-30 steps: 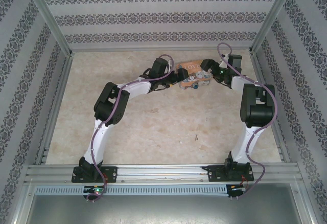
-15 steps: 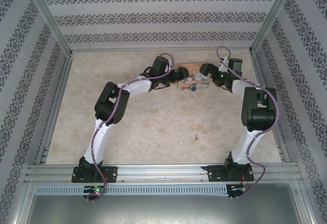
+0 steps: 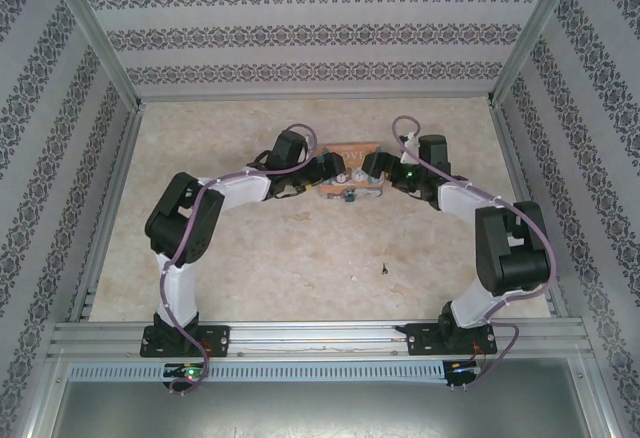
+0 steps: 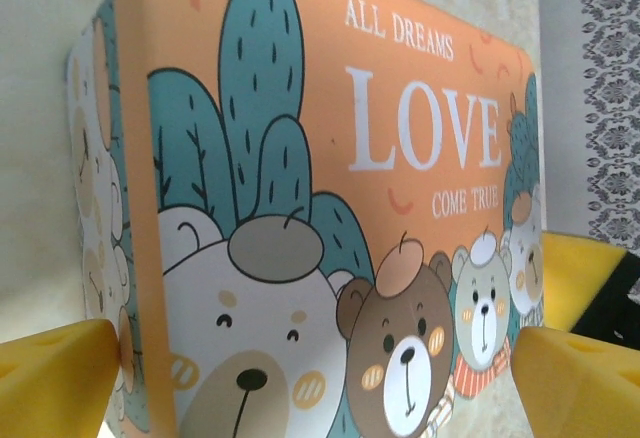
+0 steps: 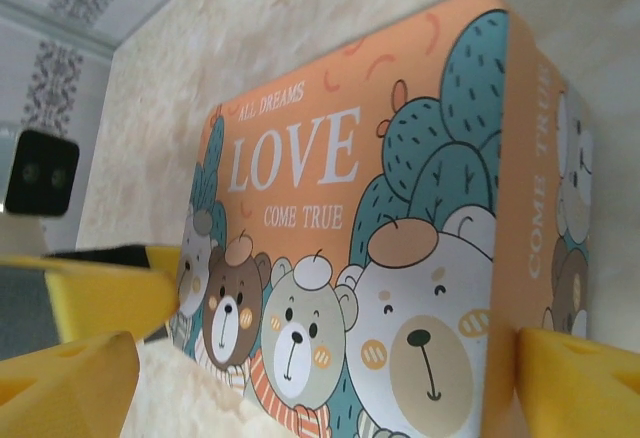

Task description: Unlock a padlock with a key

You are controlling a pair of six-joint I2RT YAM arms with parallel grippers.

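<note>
The padlock (image 3: 349, 199) is a tiny teal speck at the front of the "LOVE" tin (image 3: 350, 154), too small to make out more. A small dark item that looks like the key (image 3: 384, 268) lies on the table, nearer the arm bases. My left gripper (image 3: 334, 170) is at the tin's left end and my right gripper (image 3: 376, 169) at its right end. Each wrist view looks across the tin's bear-printed lid (image 4: 330, 208) (image 5: 380, 248). Both the left gripper (image 4: 315, 383) and the right gripper (image 5: 325, 388) stand open, their yellow fingers wide on either side of the tin. Neither holds the key.
The cell has patterned walls and metal corner posts (image 3: 95, 38). A rail (image 3: 320, 336) runs along the near edge by the arm bases. In the right wrist view a yellow finger of the left gripper (image 5: 110, 283) shows beside the tin's far end.
Both grippers and the tin between them have shifted left and toward the near edge. The left arm's elbow has swung out to the left. The dark item on the table has stayed put.
</note>
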